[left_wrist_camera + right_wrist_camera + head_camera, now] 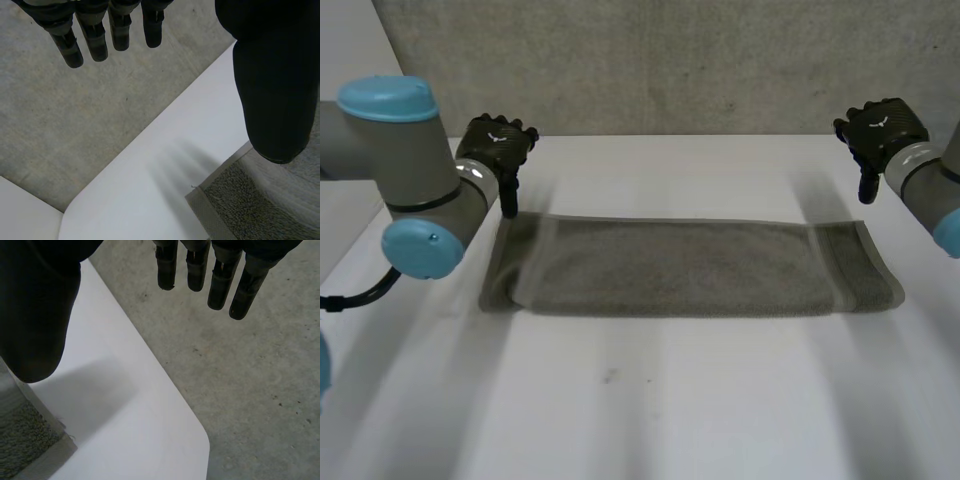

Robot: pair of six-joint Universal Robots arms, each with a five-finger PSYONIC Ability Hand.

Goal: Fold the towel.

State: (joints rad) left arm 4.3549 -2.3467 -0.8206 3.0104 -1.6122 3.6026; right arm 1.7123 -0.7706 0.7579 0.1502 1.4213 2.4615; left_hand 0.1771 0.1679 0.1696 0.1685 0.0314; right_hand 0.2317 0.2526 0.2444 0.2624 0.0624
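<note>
The left arm (405, 170) entered at the upper left of the head view. The left robot hand (498, 148) hung over the tabletop (650, 400), just beyond the far left corner of the towel (690, 267). In the left wrist view its fingers (95, 37) were straight and set well apart from the thumb (275, 85). This robot hand was fully open and held nothing. A towel corner lay beneath the thumb, and grey floor (65, 130) showed past the fingertips.

The towel lay flat across the middle of the frame as a long grey strip running left to right, with a plain band at each short end.

The right robot hand (878, 130) hung at the upper right of the frame, beyond the far right corner of the towel. In the right wrist view its fingers (220, 282) were straight and well apart from the thumb (35, 315). This robot hand was likewise open and empty. A towel corner lay beneath its thumb.
</note>
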